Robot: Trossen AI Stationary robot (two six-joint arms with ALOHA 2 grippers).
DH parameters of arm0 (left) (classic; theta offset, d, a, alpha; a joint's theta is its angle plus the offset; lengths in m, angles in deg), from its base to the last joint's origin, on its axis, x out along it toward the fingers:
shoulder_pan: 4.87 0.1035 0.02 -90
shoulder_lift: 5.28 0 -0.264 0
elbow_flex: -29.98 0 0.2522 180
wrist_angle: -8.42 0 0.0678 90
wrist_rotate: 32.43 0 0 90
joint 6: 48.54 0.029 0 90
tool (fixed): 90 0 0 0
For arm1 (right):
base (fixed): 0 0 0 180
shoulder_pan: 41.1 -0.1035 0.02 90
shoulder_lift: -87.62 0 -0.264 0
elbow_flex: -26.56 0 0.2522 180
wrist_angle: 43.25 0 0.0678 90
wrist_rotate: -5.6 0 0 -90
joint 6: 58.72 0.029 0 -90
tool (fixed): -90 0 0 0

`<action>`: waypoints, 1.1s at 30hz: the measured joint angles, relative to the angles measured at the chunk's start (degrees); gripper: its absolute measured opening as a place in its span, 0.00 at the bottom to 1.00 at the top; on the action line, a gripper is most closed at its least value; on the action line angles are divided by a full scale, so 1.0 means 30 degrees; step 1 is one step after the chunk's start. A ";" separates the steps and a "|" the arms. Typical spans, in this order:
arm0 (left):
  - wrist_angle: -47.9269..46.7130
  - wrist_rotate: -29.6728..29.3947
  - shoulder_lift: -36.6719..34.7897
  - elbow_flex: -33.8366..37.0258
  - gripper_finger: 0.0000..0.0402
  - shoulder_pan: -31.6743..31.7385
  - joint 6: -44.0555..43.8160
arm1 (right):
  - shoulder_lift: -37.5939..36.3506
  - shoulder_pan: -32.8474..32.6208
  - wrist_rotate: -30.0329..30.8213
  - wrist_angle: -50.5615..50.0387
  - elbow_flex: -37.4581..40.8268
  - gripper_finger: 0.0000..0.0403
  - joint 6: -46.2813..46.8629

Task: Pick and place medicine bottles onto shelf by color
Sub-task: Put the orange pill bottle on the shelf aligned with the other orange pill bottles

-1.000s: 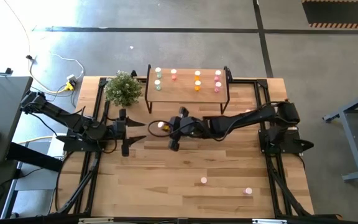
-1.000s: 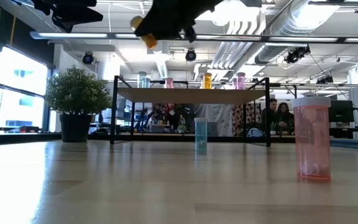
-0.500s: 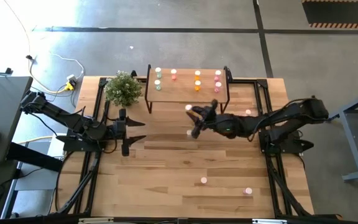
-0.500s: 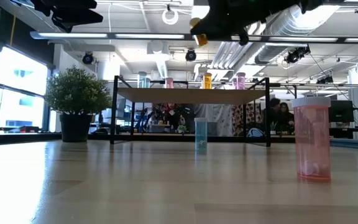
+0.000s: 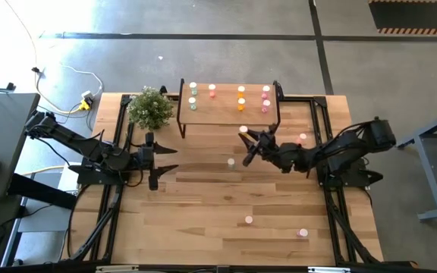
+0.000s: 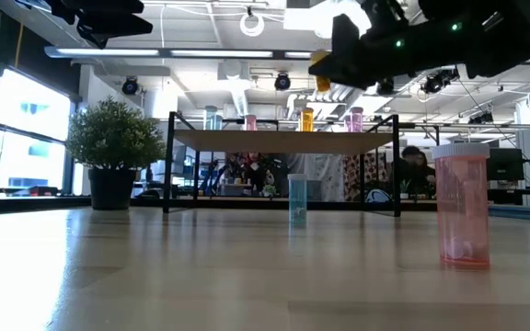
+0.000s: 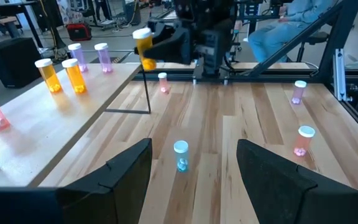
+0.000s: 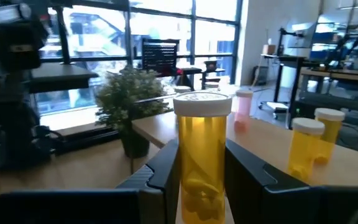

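My right gripper (image 5: pixel 246 136) is shut on an orange medicine bottle (image 5: pixel 243 130) with a pale cap, in the air just in front of the shelf (image 5: pixel 230 112). The shelf has a light wood top on black legs and carries green, pink, orange and magenta bottles (image 7: pixel 48 74). A pale green bottle (image 5: pixel 231 161) and three pink ones (image 5: pixel 248 221) (image 5: pixel 303 233) (image 5: pixel 303 138) stand on the table. My left gripper (image 5: pixel 163 159) hovers open over the table's left part, beside the plant. My right gripper pinches the orange bottle's body (image 8: pixel 201 165) below the cap between its two fingers (image 8: pixel 160 171). The fingers come roughly level from the table's right side. The bottle is lifted clear of the table, near upright with its cap on top (image 6: pixel 321 61).
A green potted plant (image 5: pixel 151 107) stands at the shelf's left end. The shelf's black legs (image 6: pixel 168 165) rise from the table near its far edge. The pink bottle (image 6: pixel 463 207) stands closest to the low camera. Seated people show in the room behind.
My right gripper has carried the orange bottle from over the table's middle toward the right and far edge, up to the shelf's front, staying at about the same height. Its arm has drawn back toward the right. The left arm has kept still.
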 joint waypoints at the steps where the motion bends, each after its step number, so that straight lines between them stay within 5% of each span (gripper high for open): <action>1: 0.0000 0.0004 0.0000 0.0000 0.56 0.0000 0.0000 | 0.0271 0.0149 0.0123 0.0327 0.0000 0.23 0.0050; 13: -0.0013 0.0006 0.0000 0.0000 0.56 0.0000 0.0495 | 0.5434 0.1572 0.0803 0.9424 -0.0053 0.23 -0.1675; 21: -0.0007 0.0006 0.0000 0.0000 0.56 0.0000 0.0648 | 0.6454 0.2694 -0.0090 0.8735 -0.1236 0.23 -0.1568; 33: 0.0000 0.0006 0.0000 0.0000 0.56 -0.0007 0.0656 | 0.6451 0.2901 0.2549 0.5434 -0.2086 0.23 0.0519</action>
